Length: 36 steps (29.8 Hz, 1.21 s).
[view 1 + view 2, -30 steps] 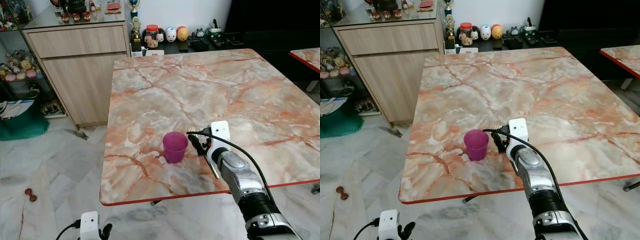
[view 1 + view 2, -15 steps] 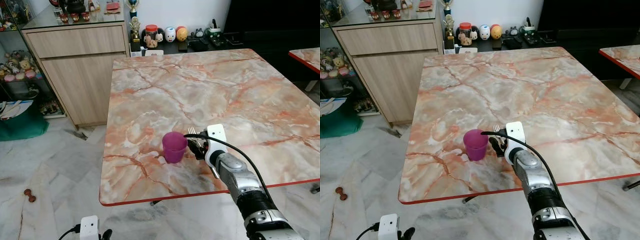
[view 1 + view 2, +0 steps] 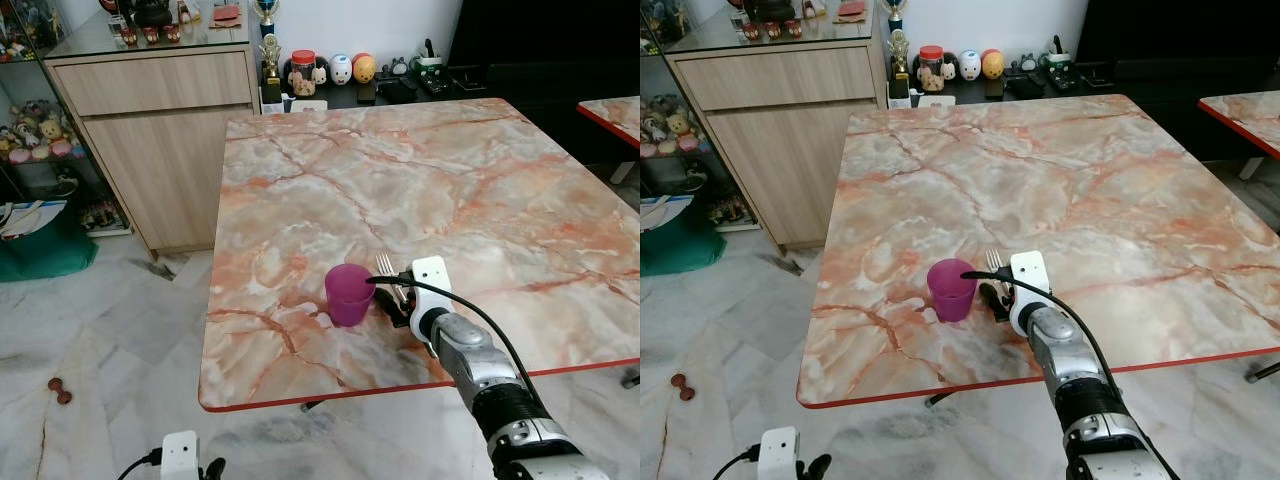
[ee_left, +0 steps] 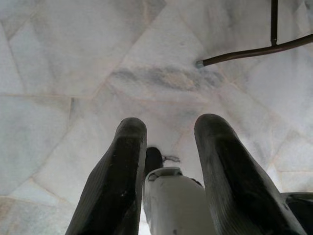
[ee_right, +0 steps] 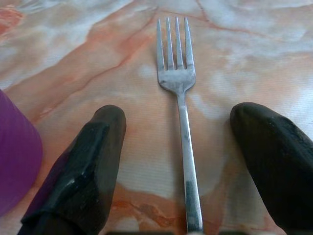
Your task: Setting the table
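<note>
A purple cup [image 3: 349, 294] stands upright on the marble table [image 3: 400, 180] near its front edge. Just right of the cup a silver fork [image 5: 182, 112] lies flat on the tabletop, tines [image 3: 384, 264] pointing to the far side. My right gripper [image 5: 178, 115] is low over the table, open, with one finger on each side of the fork's handle; the fingers [image 5: 88, 161] do not touch it. My left gripper [image 4: 172, 125] hangs open by my side over the floor.
The table's red front edge [image 3: 330, 398] is close behind the right wrist. A wooden cabinet [image 3: 160, 140] stands at the back left, a low shelf with jars and figurines [image 3: 340, 70] behind the table, a second table [image 3: 615, 112] at the far right.
My right gripper has come down and back toward the cup, has opened, and has not yet gripped the fork, which still lies flat on the table. The cup has not moved.
</note>
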Tool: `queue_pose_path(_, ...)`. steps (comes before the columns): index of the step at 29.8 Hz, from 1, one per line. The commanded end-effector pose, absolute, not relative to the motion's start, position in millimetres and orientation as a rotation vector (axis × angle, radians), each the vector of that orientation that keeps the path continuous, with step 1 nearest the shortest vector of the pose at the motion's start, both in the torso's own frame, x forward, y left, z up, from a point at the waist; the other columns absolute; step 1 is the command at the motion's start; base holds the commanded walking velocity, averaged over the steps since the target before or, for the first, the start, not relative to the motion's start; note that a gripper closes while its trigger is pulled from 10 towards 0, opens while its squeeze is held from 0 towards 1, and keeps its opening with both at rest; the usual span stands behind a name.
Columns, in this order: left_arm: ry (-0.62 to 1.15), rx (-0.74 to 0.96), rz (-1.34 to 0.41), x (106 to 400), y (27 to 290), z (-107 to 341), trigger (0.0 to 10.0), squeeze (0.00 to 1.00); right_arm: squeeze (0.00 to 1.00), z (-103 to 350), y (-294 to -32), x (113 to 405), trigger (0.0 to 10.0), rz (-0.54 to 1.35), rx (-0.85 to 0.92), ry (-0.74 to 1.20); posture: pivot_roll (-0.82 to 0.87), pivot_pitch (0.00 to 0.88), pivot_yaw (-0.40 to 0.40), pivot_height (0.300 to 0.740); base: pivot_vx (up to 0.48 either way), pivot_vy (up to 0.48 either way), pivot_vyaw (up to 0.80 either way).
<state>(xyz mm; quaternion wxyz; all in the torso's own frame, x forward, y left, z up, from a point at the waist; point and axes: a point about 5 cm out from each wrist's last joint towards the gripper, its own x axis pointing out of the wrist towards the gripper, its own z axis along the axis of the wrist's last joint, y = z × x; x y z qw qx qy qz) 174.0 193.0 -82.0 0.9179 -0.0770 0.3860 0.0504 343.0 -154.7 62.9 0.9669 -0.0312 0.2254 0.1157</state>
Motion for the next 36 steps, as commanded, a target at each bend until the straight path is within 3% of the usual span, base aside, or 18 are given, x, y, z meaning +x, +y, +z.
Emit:
queue_pose_path(1,0.808,-0.151,0.102,171.7,192.8,-83.3,10.0,0.00,0.00,65.2,-155.6,345.7,7.2,0.233,-0.086,0.459,-0.05,0.000,0.003,0.740,0.000,0.000,0.00)
queue_pose_path(3,0.806,-0.152,0.102,171.7,192.6,-83.2,10.0,0.00,0.00,65.2,-155.8,345.7,3.0,0.234,-0.089,0.459,-0.05,0.000,0.003,0.740,0.000,0.000,0.00)
queue_pose_path(4,0.805,-0.153,0.102,171.7,192.7,-83.2,10.0,0.00,0.00,65.6,-156.0,345.9,0.0,0.235,-0.096,0.455,-0.05,0.000,0.002,0.740,0.000,0.000,0.00)
queue_pose_path(30,0.822,-0.155,0.102,168.6,194.9,-84.7,10.0,0.00,0.00,68.5,-154.7,349.1,0.0,0.245,-0.112,0.434,-0.05,0.000,0.003,0.740,0.000,0.000,0.00)
queue_pose_path(31,0.822,-0.155,0.102,168.7,194.8,-84.7,10.0,0.00,0.00,68.3,-154.7,349.0,3.7,0.246,-0.113,0.434,-0.05,0.000,0.003,0.740,0.000,0.000,0.00)
queue_pose_path(32,0.822,-0.155,0.102,168.7,194.8,-84.7,10.0,0.00,0.00,68.2,-154.7,349.0,10.0,0.246,-0.114,0.434,-0.05,0.000,0.003,0.740,0.000,0.000,0.00)
queue_pose_path(36,0.824,-0.154,0.105,168.5,195.5,-84.7,10.0,0.00,0.00,66.3,-155.5,348.3,10.0,0.232,-0.104,0.442,-0.05,0.000,0.003,0.740,0.000,0.000,0.00)
